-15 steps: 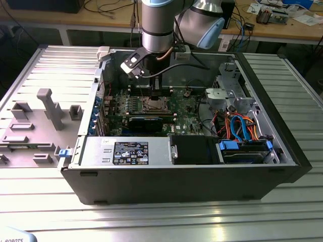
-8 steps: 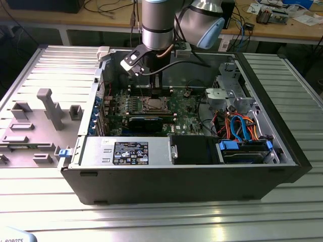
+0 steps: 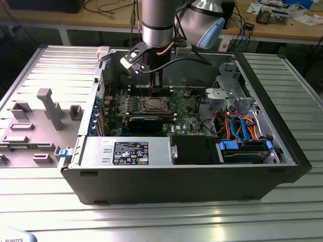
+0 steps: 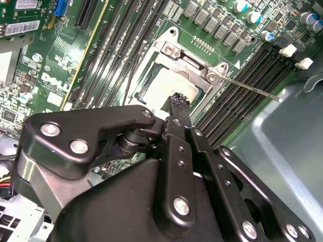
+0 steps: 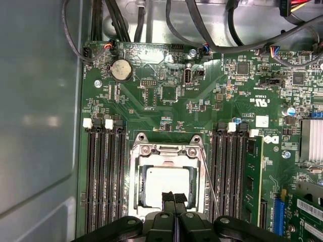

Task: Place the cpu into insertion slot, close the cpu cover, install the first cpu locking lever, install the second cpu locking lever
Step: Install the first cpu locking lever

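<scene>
Since the cpu [image 5: 164,182] sits in the insertion slot [image 5: 143,189] under the lowered cpu cover [image 5: 166,150], your gripper [image 5: 174,195] hovers right above it, fingers pressed together, empty, likely as a narrow pusher; a locking lever [image 4: 250,86] sticks out unlatched.

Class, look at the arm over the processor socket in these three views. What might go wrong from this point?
1. The hand, shut, is right over the cpu inside the cpu cover. Pushing down off-centre might mark the chip.
2. The thin locking lever juts over the memory slots. It may slip and scrape them.
</scene>
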Tool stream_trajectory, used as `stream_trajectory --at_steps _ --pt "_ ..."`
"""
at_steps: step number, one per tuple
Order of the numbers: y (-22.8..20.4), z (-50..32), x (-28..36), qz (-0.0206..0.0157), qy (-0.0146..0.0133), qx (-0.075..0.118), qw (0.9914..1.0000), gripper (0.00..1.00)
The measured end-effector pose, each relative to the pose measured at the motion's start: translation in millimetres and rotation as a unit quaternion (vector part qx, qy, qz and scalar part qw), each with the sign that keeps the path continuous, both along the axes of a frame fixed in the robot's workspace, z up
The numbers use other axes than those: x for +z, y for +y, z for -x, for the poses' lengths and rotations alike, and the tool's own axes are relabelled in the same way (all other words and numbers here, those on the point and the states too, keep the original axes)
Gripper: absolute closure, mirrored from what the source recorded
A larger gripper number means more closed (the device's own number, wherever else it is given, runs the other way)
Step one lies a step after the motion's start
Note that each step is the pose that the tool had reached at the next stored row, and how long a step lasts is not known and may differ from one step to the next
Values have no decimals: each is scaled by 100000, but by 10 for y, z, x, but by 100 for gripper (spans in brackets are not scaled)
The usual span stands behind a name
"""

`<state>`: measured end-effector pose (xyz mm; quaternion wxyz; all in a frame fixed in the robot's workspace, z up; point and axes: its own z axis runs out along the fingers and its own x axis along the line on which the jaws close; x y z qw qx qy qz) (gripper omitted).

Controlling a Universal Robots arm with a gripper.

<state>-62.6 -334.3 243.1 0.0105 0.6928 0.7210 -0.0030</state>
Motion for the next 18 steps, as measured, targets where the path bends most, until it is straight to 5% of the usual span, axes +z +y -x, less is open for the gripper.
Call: stream_trajectory --at_steps 18 --pt "0 0 71 -7 -6 -1 100000 89"
